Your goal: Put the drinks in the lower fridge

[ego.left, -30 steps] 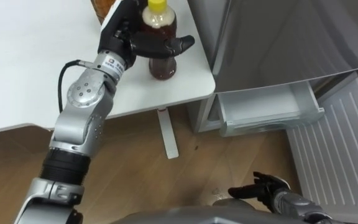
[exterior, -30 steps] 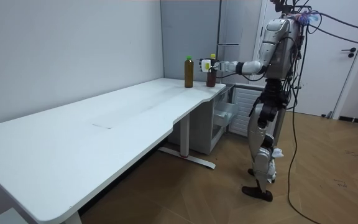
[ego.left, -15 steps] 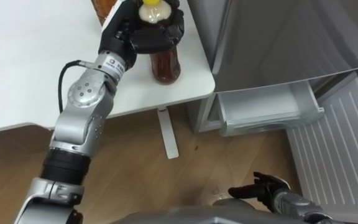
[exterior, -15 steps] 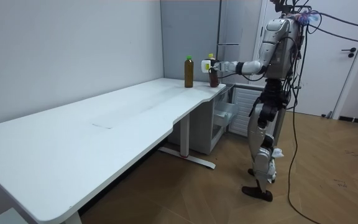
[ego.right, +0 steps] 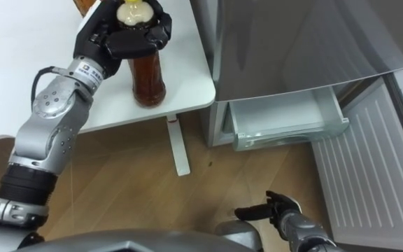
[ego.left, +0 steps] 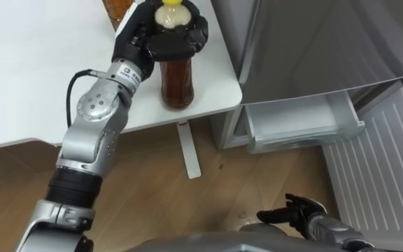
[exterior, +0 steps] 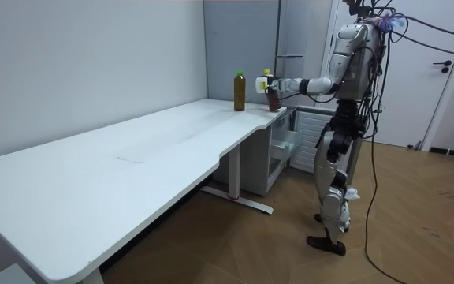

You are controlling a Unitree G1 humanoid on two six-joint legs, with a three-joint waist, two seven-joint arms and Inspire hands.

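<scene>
A brown tea bottle (ego.left: 177, 84) with a yellow cap stands at the near right corner of the white table (ego.left: 33, 70). My left hand (ego.left: 166, 38) is shut on it from the side, fingers curled round its neck and shoulder. A second brown bottle (exterior: 240, 91), green-capped, stands just behind on the table; its lower part shows at the top edge (ego.left: 115, 8). My right hand (ego.left: 296, 210) hangs low near my hip, fingers relaxed and empty. In the room view I stand upright at the table's corner beside the fridge, left arm stretched out to the bottle (exterior: 272, 99).
To the right of the table stands the grey fridge (ego.left: 313, 42). Its lower drawer (ego.left: 303, 122) is pulled out and holds nothing, and the lower door (ego.left: 380, 168) swings open at the far right. A table leg (ego.left: 187, 150) stands on the wood floor.
My left hand's fingers have curled shut round the tea bottle's neck. The bottle has shifted slightly left and nearer with the hand. The right hand has not moved.
</scene>
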